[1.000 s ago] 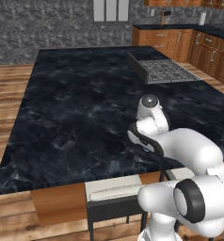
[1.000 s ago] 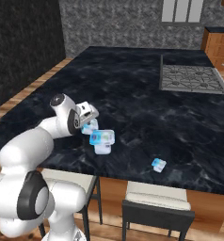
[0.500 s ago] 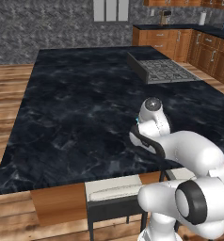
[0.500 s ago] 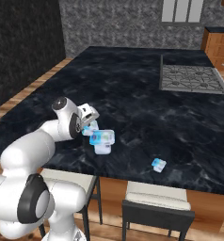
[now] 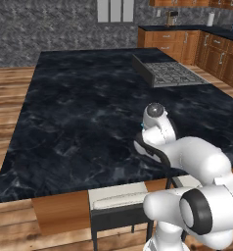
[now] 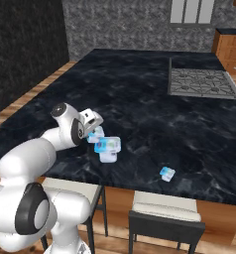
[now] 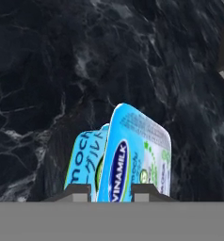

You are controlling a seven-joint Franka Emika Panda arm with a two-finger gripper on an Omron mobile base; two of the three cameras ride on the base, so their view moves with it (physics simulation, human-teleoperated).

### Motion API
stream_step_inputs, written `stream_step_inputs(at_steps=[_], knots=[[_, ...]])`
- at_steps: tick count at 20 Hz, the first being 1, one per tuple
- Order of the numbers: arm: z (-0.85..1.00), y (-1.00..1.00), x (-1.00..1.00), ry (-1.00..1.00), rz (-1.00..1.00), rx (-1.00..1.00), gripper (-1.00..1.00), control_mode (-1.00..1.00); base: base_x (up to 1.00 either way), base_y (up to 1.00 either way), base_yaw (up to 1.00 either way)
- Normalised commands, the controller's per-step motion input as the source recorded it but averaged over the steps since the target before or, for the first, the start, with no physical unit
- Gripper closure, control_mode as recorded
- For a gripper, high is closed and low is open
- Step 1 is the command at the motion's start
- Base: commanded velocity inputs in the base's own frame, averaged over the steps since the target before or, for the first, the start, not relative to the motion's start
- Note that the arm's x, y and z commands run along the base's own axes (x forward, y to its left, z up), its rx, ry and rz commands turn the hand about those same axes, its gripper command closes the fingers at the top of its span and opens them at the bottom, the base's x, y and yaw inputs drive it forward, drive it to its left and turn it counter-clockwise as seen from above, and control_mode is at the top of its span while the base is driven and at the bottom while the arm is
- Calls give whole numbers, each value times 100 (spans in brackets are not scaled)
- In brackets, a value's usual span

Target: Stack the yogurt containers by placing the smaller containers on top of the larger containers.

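On the black counter (image 6: 140, 104), near its front edge, the larger container (image 6: 109, 147), a wide white tub with a light-blue lid, stands upright. A smaller container (image 6: 96, 135) sits against the tub's far-left side. My gripper (image 6: 94, 130) reaches down onto it. In the hand view the gripper (image 7: 112, 192) is shut on this small cup (image 7: 137, 155), whose blue lid rises between the fingertips. A second light-blue lid (image 7: 83, 160) peeks out on its left. Another small cup (image 6: 166, 173) lies apart to the right, close to the counter edge.
A cooktop (image 6: 202, 82) is set into the far right of the counter. Two stools (image 6: 164, 211) are tucked under the front edge. Wooden cabinets (image 5: 216, 54) line the right wall. Open counter stretches left and behind the cups.
The hand has dropped and shifted slightly right onto the small cup beside the tub, and the jaws have narrowed a little. The cups and the tub have stayed in place.
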Motion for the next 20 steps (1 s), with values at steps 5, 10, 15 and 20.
stream_step_inputs(at_steps=[5, 10, 15, 20], knots=[[0, -2, 0, 0, 0, -1, 100, -100, 0, 0, 0], [0, -14, 0, 0, 0, -1, 100, -100, 0, 0, 0], [0, -16, 0, 0, 0, -2, 100, -100, 0, 0, 0], [0, -9, 0, 0, 0, -3, 100, -100, 0, 0, 0]])
